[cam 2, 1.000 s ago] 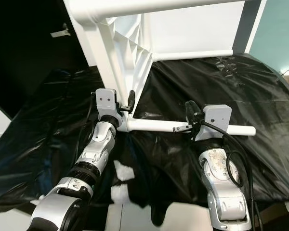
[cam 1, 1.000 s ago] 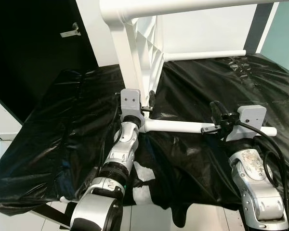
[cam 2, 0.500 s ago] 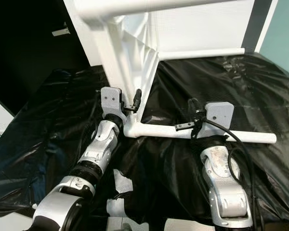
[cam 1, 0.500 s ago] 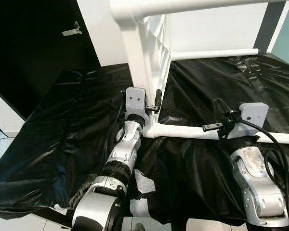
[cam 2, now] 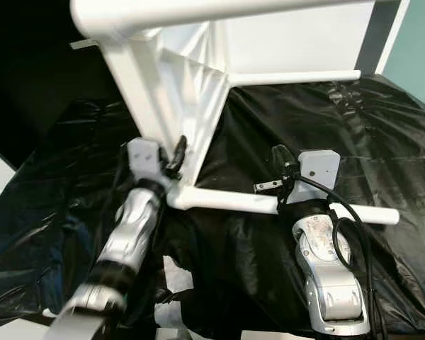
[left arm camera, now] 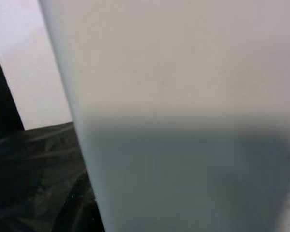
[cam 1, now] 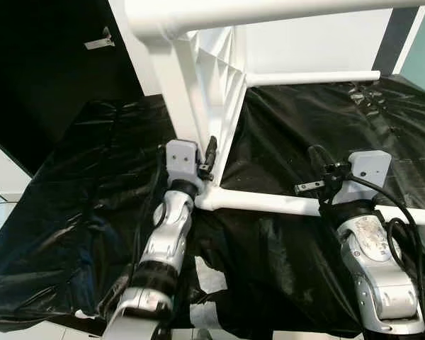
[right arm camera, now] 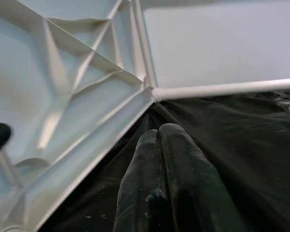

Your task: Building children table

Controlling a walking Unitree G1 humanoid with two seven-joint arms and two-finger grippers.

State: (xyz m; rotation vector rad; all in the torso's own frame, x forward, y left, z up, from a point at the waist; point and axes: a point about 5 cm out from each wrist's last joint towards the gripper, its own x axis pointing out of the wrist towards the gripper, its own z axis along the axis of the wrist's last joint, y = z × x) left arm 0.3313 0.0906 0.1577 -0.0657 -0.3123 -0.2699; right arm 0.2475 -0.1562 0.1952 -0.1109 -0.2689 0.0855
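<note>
The white children's table (cam 1: 214, 78) stands on its edge on a black plastic sheet (cam 1: 78, 184), ribbed underside facing right. One leg (cam 1: 269, 203) runs along the sheet to the right from its lower corner. Another leg (cam 1: 269, 10) spans the top of the view, and a third (cam 1: 312, 76) lies further back. My left gripper (cam 1: 195, 147) is at that lower corner, shut on the table top's rim, one finger (cam 1: 211, 147) against the ribbed side. In the left wrist view the white rim (left arm camera: 183, 96) is very close. My right gripper (cam 1: 314, 159) is shut and empty, just above the lower leg, its fingers (right arm camera: 176, 183) pressed together.
The black sheet covers a low platform whose front edge (cam 1: 49, 301) is near me. A black door (cam 1: 42, 71) lies at the left, a white wall (cam 1: 304, 42) behind the table. White floor (cam 1: 211, 273) shows through a gap in the sheet between my arms.
The left gripper and the table's lower corner have shifted left and nearer me, so the lower leg now slopes down to the right. The right gripper has hardly moved.
</note>
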